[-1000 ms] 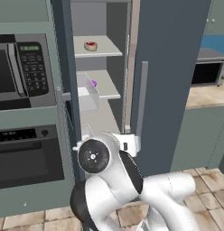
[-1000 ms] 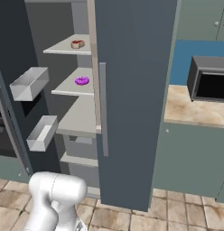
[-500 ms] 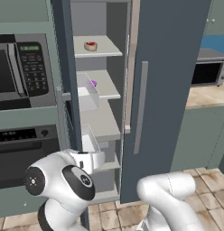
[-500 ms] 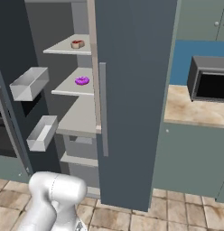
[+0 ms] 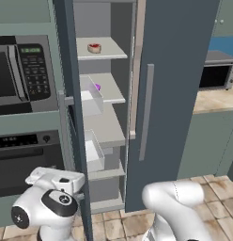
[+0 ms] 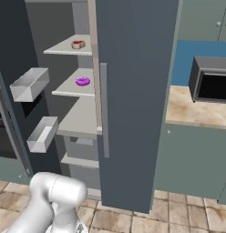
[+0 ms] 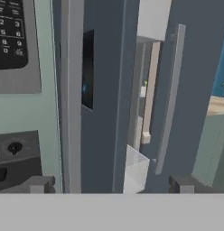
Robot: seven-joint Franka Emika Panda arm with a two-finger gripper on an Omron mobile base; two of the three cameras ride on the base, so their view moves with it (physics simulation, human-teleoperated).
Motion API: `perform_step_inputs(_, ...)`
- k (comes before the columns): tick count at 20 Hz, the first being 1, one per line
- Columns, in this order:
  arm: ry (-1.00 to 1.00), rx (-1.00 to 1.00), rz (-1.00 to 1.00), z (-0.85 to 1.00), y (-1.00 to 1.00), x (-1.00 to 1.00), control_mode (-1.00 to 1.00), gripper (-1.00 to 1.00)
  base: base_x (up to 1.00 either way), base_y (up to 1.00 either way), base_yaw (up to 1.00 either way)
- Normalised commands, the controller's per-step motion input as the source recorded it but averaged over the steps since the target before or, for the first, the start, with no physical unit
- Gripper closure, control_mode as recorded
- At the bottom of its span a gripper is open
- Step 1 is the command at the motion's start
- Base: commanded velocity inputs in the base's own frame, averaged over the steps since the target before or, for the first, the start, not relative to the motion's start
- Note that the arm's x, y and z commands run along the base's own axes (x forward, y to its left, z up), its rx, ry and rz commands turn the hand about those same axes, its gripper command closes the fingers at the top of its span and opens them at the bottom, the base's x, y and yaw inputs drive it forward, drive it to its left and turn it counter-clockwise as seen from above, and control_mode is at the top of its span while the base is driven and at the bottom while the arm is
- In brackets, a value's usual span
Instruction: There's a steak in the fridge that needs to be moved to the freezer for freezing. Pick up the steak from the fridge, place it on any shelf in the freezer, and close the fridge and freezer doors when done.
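The steak (image 5: 94, 47) lies on the top shelf (image 5: 109, 50) of the open freezer (image 5: 102, 136), above a small purple item (image 6: 82, 81) one shelf down, and the right base view shows both more plainly. The hand view looks at the freezer door's (image 7: 102, 99) outer face with its dark panel (image 7: 88, 70), the gripper (image 7: 109, 185) open and holding nothing. The fridge door (image 5: 172, 84) is shut; a microwave (image 5: 22, 73) and oven (image 5: 24, 155) stand left, a tiled floor (image 6: 169, 216) below.

The steak (image 5: 94, 47), a small red slab with a tan rim, lies flat on the top shelf (image 5: 109, 49) of the freezer (image 5: 102, 94). The freezer door (image 5: 73, 117) stands open; the fridge door (image 5: 177, 84) is shut.
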Motion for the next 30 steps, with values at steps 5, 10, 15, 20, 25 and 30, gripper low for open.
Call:
perform_step_inputs(5, 0.07, 0.05, 0.00, -0.29, 0.42, 0.56, -1.00, -1.00, 0.00, 0.00, 0.00)
perform_step_inputs(10, 0.00, 0.00, -0.02, -0.27, 0.06, 0.30, -1.00, -1.00, 0.00, 0.00, 0.00)
perform_step_inputs(15, -0.03, -0.01, -0.06, -0.31, -0.02, 0.54, -1.00, -1.00, 0.00, 0.00, 0.00)
perform_step_inputs(20, -0.03, -0.01, -0.07, -0.33, 0.00, 0.57, -1.00, -1.00, 0.00, 0.00, 0.00)
perform_step_inputs(25, -0.02, -0.03, -0.08, -0.35, 0.00, 0.52, -1.00, -1.00, 0.00, 0.00, 0.00)
perform_step_inputs(30, 0.00, 0.00, -0.10, -0.26, -0.05, 0.40, -1.00, -1.00, 0.00, 0.00, 0.00)
